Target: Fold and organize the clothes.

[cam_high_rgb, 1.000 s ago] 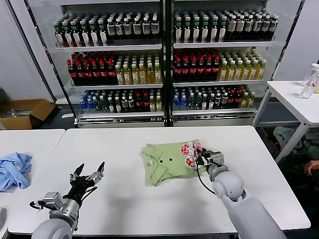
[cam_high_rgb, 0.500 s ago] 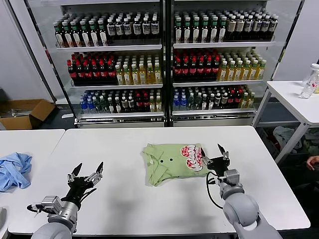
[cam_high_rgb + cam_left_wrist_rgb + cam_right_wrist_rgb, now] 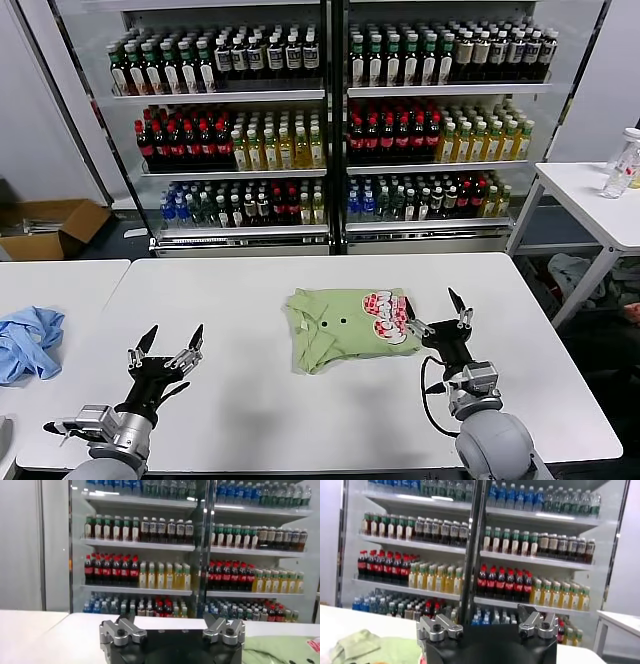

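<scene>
- A tall glass-fronted drinks cooler (image 3: 330,120) fills the far side of the scene, its shelves packed with rows of bottles in green, red, yellow and blue.
- A wide white table (image 3: 250,400) stretches across the near half of the head view, in front of the cooler.
- A second white table (image 3: 50,285) stands just to its left, and part of a third (image 3: 590,200) shows at the far right.
- The right arm (image 3: 490,445) rises from the near edge of the table, right of centre, forearm pointing away from the robot.
- The right gripper (image 3: 443,312) sits above the table with its two fingers spread wide and nothing between them.
- The left arm (image 3: 100,435) reaches in from the near left corner, well above the table.
- The left gripper (image 3: 168,338) points up and away, fingers spread wide, holding nothing.
- The polo shirt (image 3: 345,325), light green, lies folded into a rough rectangle at the middle of the wide table, collar and small dark buttons to the left, red-and-white graphic at its right end.
- The shirt is just left of the right gripper; one fingertip stands close by the graphic, though contact cannot be judged.
- The shirt is well apart from the left gripper, to its right and farther off.
- A crumpled light blue garment (image 3: 28,342) lies on the left table.
- A cardboard box (image 3: 50,225) sits on the floor at far left.
</scene>
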`<state>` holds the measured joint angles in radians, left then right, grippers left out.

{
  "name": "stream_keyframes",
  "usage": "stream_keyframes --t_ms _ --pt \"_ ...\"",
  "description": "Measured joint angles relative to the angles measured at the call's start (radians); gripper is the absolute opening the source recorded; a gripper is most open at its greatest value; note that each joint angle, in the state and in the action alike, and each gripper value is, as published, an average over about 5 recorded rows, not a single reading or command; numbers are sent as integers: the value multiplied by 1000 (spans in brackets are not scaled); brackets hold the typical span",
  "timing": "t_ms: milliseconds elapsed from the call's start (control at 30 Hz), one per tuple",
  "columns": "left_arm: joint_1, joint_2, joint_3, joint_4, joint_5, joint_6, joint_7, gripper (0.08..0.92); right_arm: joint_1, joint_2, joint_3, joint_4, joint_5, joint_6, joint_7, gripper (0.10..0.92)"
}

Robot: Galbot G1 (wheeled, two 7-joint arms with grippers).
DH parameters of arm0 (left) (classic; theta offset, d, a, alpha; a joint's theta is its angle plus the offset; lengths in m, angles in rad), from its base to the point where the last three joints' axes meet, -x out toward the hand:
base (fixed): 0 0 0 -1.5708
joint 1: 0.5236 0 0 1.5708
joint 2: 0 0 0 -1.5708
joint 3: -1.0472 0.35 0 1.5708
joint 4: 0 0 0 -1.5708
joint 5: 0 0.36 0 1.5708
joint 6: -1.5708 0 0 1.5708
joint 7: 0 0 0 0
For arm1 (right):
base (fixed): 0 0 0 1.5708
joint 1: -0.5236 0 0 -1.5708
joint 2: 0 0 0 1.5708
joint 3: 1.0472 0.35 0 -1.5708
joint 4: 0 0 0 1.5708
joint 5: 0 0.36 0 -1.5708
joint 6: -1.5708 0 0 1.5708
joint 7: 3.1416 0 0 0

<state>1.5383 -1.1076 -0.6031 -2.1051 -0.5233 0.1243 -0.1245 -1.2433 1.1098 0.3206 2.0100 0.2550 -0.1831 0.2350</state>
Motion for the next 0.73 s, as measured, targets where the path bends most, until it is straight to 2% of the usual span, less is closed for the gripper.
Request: stream_keyframes --t_ms 733 --pt "63 -19 -8 -53 82 -48 7 823 -61 31 39 63 -3 40 46 823"
